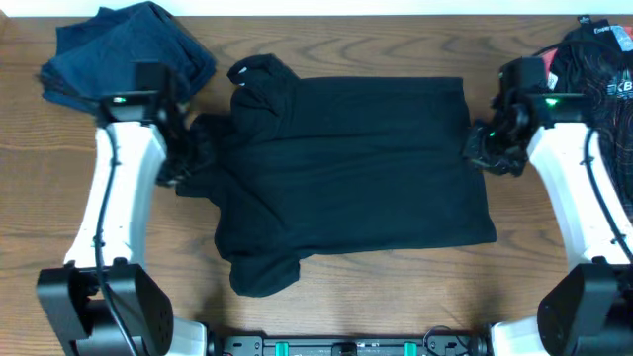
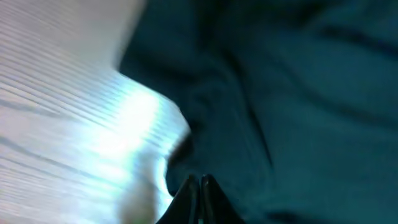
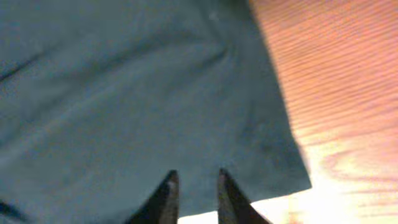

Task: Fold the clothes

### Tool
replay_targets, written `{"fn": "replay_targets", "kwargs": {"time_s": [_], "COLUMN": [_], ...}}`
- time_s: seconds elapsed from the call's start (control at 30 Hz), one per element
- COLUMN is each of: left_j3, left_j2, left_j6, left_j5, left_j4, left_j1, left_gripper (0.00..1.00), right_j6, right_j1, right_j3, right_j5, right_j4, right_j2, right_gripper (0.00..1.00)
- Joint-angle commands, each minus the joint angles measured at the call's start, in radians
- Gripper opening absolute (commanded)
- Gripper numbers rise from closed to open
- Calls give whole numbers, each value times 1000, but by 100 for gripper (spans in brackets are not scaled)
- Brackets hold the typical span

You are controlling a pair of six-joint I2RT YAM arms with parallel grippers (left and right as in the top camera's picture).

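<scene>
Step in hand looks like the first fold of the black T-shirt (image 1: 346, 168), which lies spread flat mid-table (image 1: 396, 292). Left gripper (image 1: 190, 148) sits at the shirt's left edge by the bunched sleeve. Its jaws are together in the blurred wrist view, and I can't tell if cloth is pinched. Right gripper (image 1: 483, 148) is over the right edge, jaws slightly apart, holding nothing. Navy garment (image 1: 129, 49) and black garment with red lines (image 1: 603, 59) sit at the far corners. Next probably: right closes on the edge, then both lift and carry across evenly to avoid skew.
</scene>
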Motion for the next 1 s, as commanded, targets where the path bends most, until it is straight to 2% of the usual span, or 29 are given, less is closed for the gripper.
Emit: {"fn": "replay_targets", "kwargs": {"time_s": [0.0,0.2,0.37,0.47,0.6,0.7,0.97], "left_j3": [-109,-301,-405,-443,-459,-459,-469], "left_j2": [11,11,13,26,71,107,177], "left_j6": [19,-8,-8,-10,-18,-18,-19], "left_j5": [69,74,74,74,72,71,71], "left_j4": [6,154,272,323,338,345,356], "left_j1": [-82,-156,-137,-114,-82,-62,0], "left_gripper": [6,6,6,6,6,6,6], "right_j6": [-10,9,25,47,46,46,47], "right_j1": [56,73,44,8,-50,-84,-108], "right_j3": [-68,-232,-344,-386,-438,-459,-496], "right_j5": [-29,-33,-32,-33,-44,-52,-62], "right_j4": [3,125,236,263,313,315,337], "right_j2": [14,17,17,17,17,17,19], "right_gripper": [16,13,21,21,19,14,7]}}
